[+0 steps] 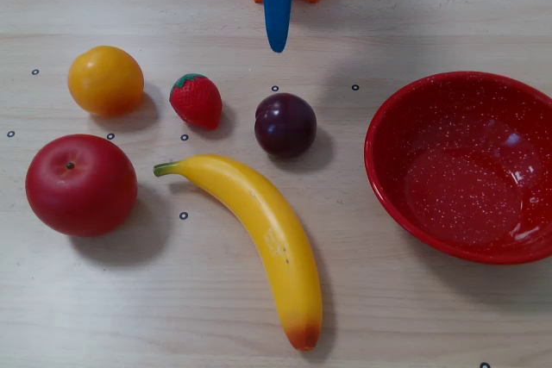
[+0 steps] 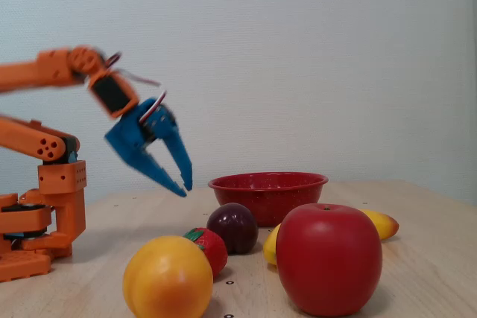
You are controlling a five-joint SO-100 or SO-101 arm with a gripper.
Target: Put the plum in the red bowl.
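Observation:
The plum [image 1: 285, 124] is a small glossy dark purple fruit lying on the wooden table, near the middle in a fixed view; in the side fixed view it [image 2: 232, 227] sits behind the strawberry. The red bowl [image 1: 392, 131] with white speckles stands empty at the right, and shows behind the plum in the side view [image 2: 268, 182]. My gripper [image 2: 184, 184] hangs in the air above the table, short of the plum, its blue fingers slightly parted and empty. From above only one blue finger [image 1: 278, 8] shows at the top edge.
A strawberry [image 1: 197, 100], an orange [image 1: 105, 80], a red apple [image 1: 80, 184] and a banana [image 1: 259, 230] lie to the left of and in front of the plum. The orange arm base [image 2: 41, 214] stands at the side view's left.

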